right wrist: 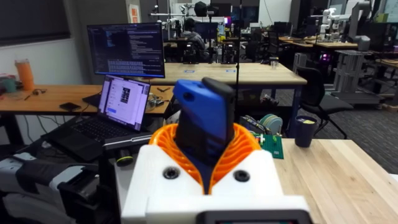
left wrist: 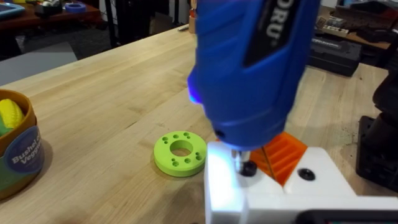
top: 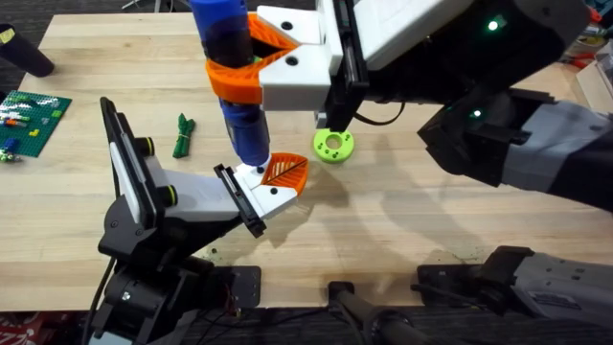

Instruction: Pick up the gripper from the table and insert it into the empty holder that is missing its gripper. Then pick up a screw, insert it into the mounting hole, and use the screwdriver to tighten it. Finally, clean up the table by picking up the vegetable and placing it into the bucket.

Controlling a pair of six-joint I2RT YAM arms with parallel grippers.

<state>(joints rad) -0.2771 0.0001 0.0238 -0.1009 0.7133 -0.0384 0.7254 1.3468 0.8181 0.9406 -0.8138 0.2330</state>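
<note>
We see the right tool [top: 251,59] clamped on the screwdriver [top: 237,91], orange pads wrapped round the blue body, holding it upright over the counter [top: 402,216]. In the left wrist view the screwdriver tip sits on a dark screw [left wrist: 248,168] in the white holder [left wrist: 224,186].

The holder [top: 263,196] sits mid-counter at the end of the left robot arm [top: 144,206]. The orange gripper [top: 285,172] is seated in it, ribbed slats facing up.

Left tool: closed, its fingers are visible to us.

Counter is light wood planking, seams running left-right. On it:
- lime-green disc [top: 332,146] with holes, just beyond the holder
- vegetable [top: 183,134], dark green, lying loose to the left of the screwdriver, apart from everything
- green brick baseplate [top: 32,120] with small pieces at the far left edge
- a bucket [left wrist: 15,149] with a blue label and something yellow inside, in the left wrist view, well apart from the disc

Room, from the right wrist view: lab space with wooden desks, an open laptop [right wrist: 102,121], a monitor [right wrist: 126,50] showing text, an orange cup [right wrist: 25,73] on the left desk, a dark mug [right wrist: 305,130], office chairs and other robot rigs in the back. A person sits at a far desk, not touching anything of ours.
</note>
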